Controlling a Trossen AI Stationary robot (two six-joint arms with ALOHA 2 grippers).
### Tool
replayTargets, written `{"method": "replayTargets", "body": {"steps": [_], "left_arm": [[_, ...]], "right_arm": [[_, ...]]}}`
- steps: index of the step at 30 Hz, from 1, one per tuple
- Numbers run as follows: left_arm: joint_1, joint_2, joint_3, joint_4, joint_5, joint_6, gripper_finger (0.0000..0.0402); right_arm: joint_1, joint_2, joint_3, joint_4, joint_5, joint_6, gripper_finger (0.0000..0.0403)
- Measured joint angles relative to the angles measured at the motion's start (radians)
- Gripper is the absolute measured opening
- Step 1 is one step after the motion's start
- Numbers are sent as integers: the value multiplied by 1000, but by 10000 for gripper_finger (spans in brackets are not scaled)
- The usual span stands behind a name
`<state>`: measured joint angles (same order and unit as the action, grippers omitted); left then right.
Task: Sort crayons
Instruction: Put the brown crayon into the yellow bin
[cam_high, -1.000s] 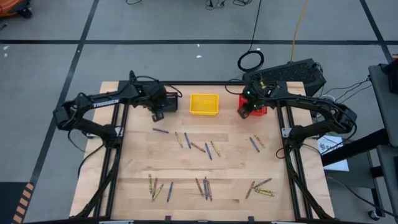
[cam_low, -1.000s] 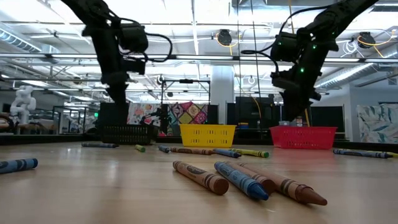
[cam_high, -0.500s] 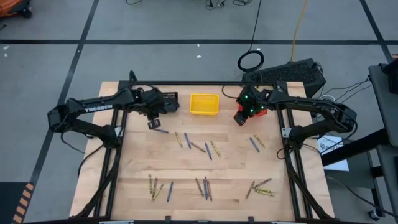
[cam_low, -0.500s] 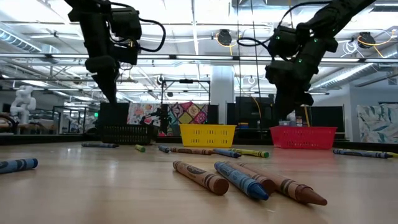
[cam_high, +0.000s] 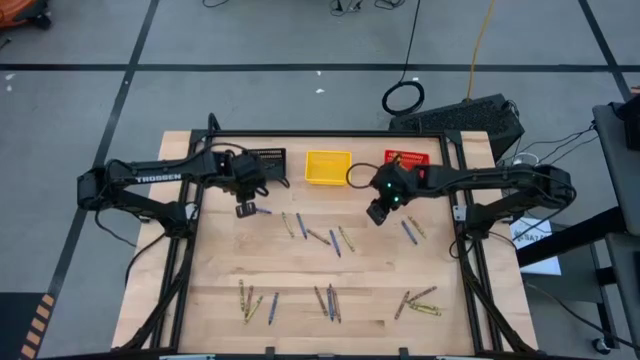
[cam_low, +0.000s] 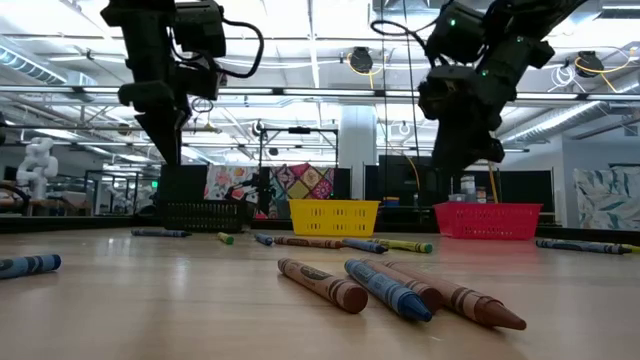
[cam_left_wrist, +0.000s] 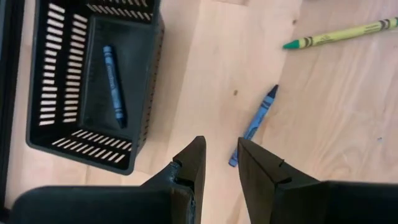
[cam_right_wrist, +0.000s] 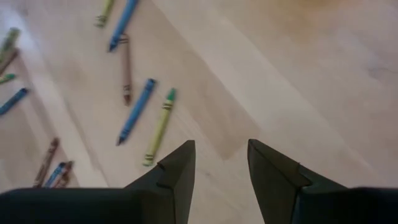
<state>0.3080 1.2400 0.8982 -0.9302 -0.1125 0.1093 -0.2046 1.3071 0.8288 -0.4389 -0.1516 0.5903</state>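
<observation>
A: Where do things stand?

B: The crayons (cam_high: 330, 240) lie scattered over the table (cam_high: 220, 270): a loose row across the middle of the high view, three clusters along the lower edge. One blue crayon already lies in the black bin (cam_left_wrist: 74, 87). The yellow bin (cam_high: 328, 167) and red bin (cam_high: 407, 159) sit along the upper edge.

A: And the arms?

B: The left end effector (cam_left_wrist: 217, 163) hangs empty with its fingers apart, just over a blue crayon (cam_left_wrist: 253, 123) lying beside the black bin. The right end effector (cam_right_wrist: 219, 160), fingers also apart and holding nothing, hovers over bare wood right of centre in the high view, with a blue and a green crayon (cam_right_wrist: 159, 126) side by side ahead of it.

A: How should the left one pick cleanly?

B: I'd say turn the wrist so the fingers straddle the crayon across its width, near its middle, then come straight down. Gripping near the tip would likely let it pivot or roll away.

A: The right?

B: Pick one of the neighbouring pair and approach from its free side, or both may get pinched.
</observation>
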Motion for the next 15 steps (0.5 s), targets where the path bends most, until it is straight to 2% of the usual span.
{"method": "replayTargets", "body": {"steps": [6,11,15], "left_arm": [[-20,0,0,0,0,0,86],[-23,0,0,1,0,1,86],[-23,0,0,4,0,1,86]], "right_arm": [[46,1,0,148,-3,-103,135],[55,43,0,361,-5,-18,135],[78,95,0,407,-5,-31,135]]}}
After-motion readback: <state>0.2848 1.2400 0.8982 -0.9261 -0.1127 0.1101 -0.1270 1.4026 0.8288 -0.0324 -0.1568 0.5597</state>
